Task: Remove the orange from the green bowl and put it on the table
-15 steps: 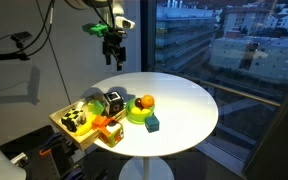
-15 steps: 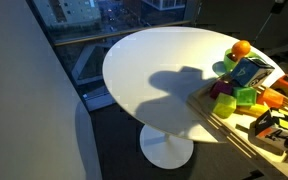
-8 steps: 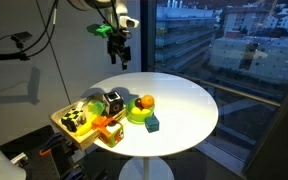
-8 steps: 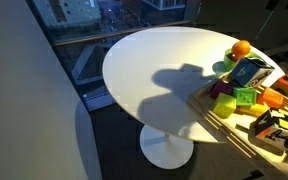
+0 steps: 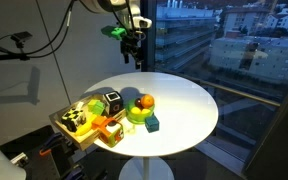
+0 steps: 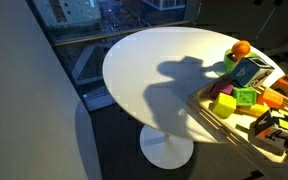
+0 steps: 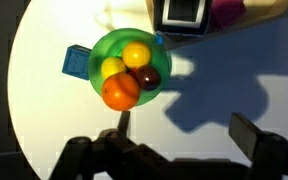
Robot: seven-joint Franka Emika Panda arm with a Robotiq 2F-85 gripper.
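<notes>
My claw (image 7: pixel 174 152) hangs released, its fingers (image 7: pixel 92 150) wide apart with nothing between them, high over the table (image 7: pixel 44 110) and well clear of everything on it. Below me the orange (image 7: pixel 121 92) sits in the green bowl (image 7: pixel 97 48), pressed against a yellow fruit (image 7: pixel 136 54) and a dark fruit (image 7: pixel 150 77), with a blue cube (image 7: pixel 77 62) just beside the bowl's rim. Beyond the bowl lies the wooden tray (image 6: pixel 212 113) of toys, at the table's edge.

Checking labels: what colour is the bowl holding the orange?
The bowl is lime green, clearest in the wrist view.
</notes>
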